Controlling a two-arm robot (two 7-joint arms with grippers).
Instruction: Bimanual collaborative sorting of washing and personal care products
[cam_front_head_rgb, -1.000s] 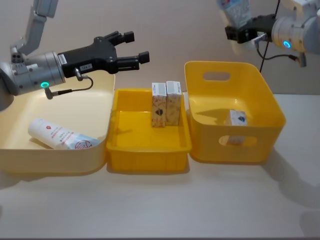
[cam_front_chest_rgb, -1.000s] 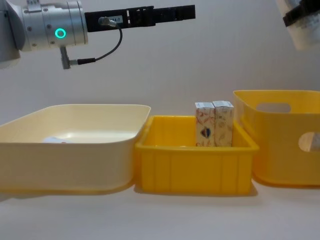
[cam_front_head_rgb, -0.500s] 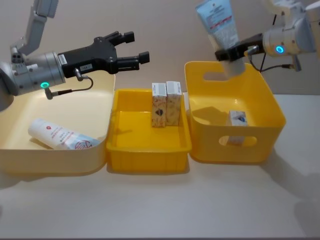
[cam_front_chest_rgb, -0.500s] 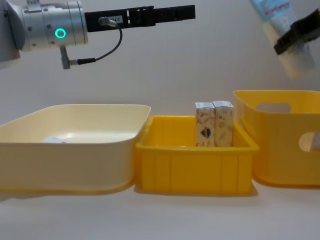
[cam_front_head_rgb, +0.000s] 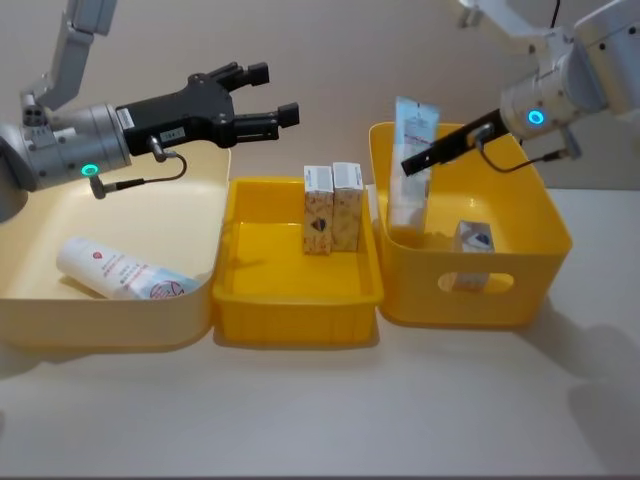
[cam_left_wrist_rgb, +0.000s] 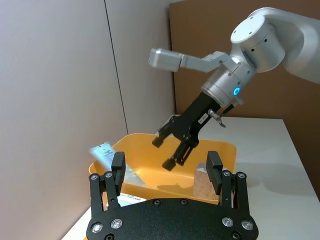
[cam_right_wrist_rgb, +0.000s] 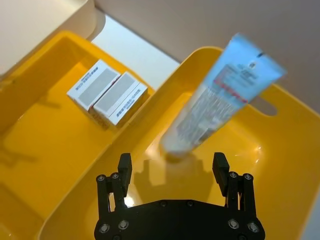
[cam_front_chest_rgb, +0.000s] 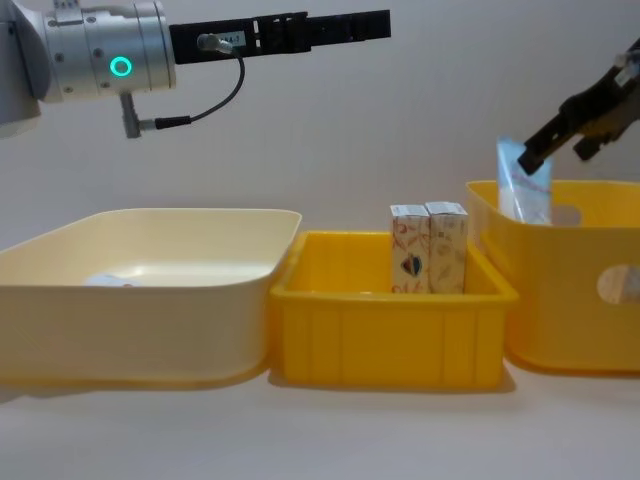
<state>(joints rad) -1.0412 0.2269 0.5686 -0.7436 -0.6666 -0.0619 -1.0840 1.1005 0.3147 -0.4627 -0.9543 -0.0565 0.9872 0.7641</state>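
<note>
Release of a light blue and white tube (cam_front_head_rgb: 411, 160) by the right gripper (cam_right_wrist_rgb: 171, 170): half a second ago it was clamped up in the air, now it stands tilted inside the tall yellow handled bin (cam_front_head_rgb: 520, 270), against the wall nearest the low yellow tray (cam_front_head_rgb: 290, 300), apparently mid-drop. The right jaws are spread wide just above that bin with nothing between them. That suggests this item is sorted and the right arm is free for the next.

The left gripper (cam_front_head_rgb: 262, 99) hovers unmoved above the cream bin (cam_front_head_rgb: 110, 325), left of the tray, jaws released and empty.

Count: two tubes, the second white one (cam_front_head_rgb: 120, 270) lying in the cream bin; two cream cartons (cam_front_head_rgb: 333, 206) with orange print upright, touching, at the tray's far side; one small white box (cam_front_head_rgb: 473, 240) in the handled bin, right of the dropped tube
</note>
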